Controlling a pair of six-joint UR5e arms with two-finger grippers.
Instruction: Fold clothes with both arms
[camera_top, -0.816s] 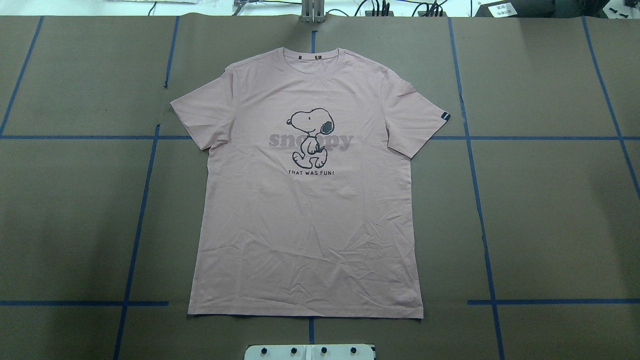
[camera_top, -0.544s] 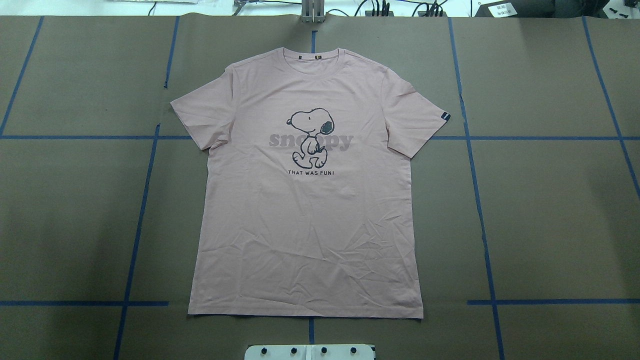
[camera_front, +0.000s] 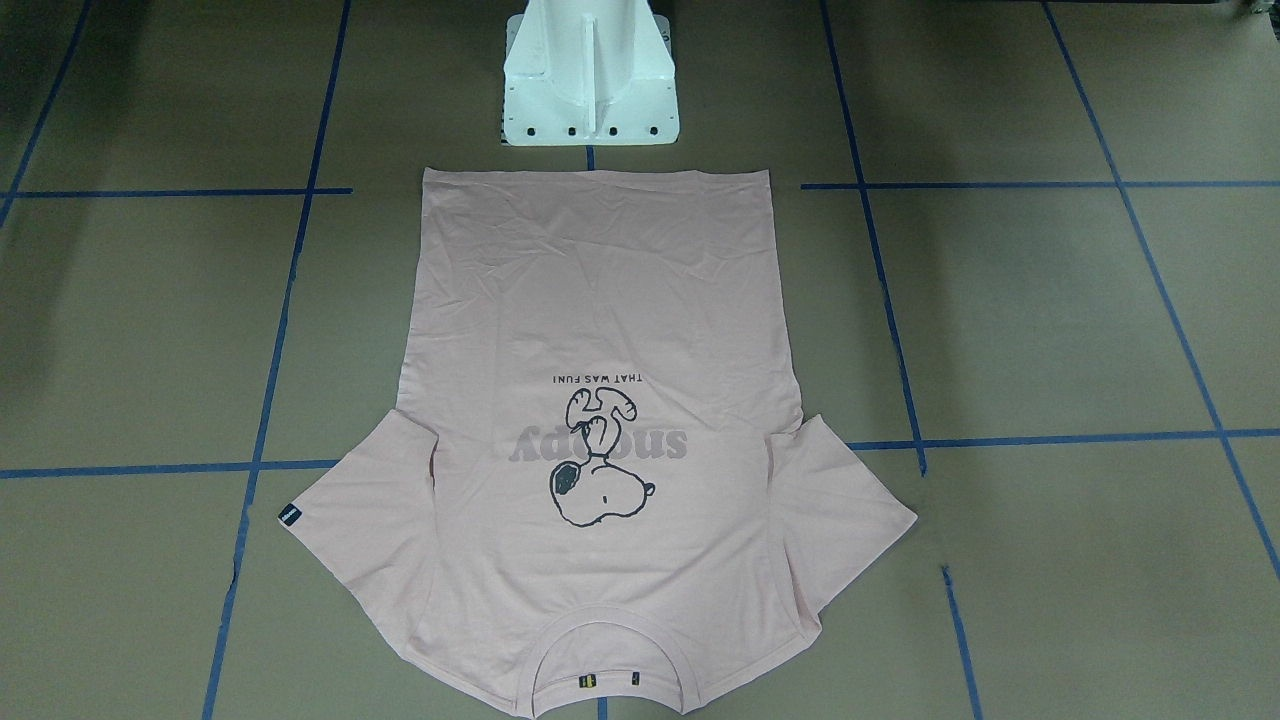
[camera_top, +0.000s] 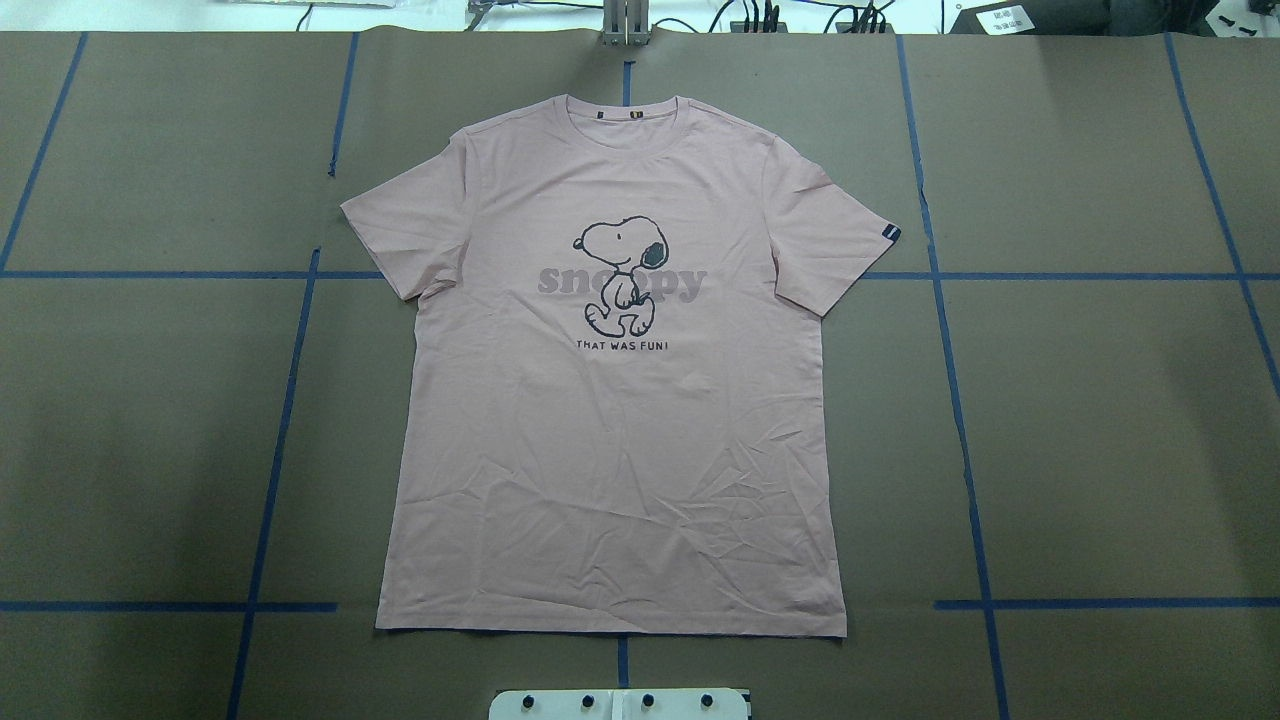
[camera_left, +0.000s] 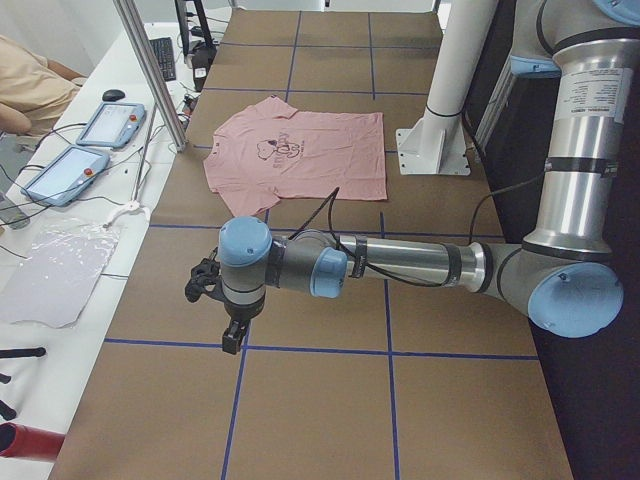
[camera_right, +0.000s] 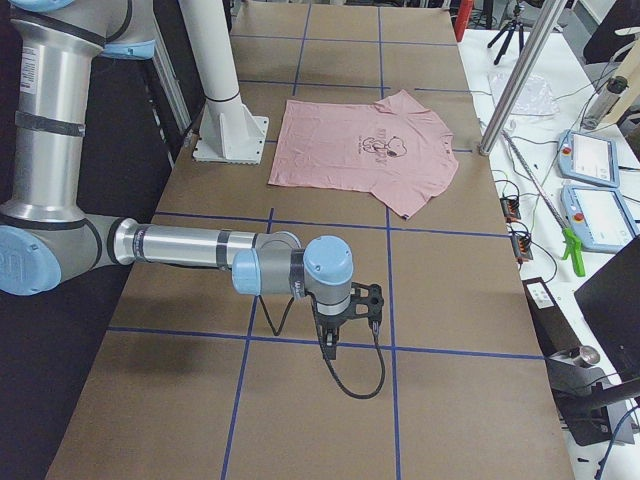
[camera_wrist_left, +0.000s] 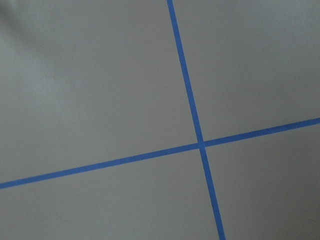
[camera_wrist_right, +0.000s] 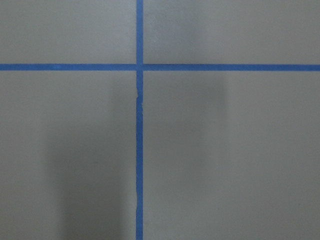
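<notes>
— T-shirt (camera_top: 610, 450) first: where do you find it?
— You find it spread flat, print up, in the middle of the counter (camera_top: 1100, 450). Its hem is near the white pedestal (camera_front: 590, 80), its neckline at the far edge, and both sleeves lie out to the sides.
— And the arms?
— Both are well apart from the shirt. The left arm (camera_left: 400, 265) reaches high over bare counter to the shirt's left, the left pincer (camera_left: 232, 342) pointing down near a blue tape line (camera_left: 320, 348). The right arm (camera_right: 190, 245) reaches out on the right side, the right pincer (camera_right: 326, 348) pointing down as well.
— Open or closed?
— You cannot tell for either pincer: only the side views show them. Each wrist camera shows just counter and crossing tape.
</notes>
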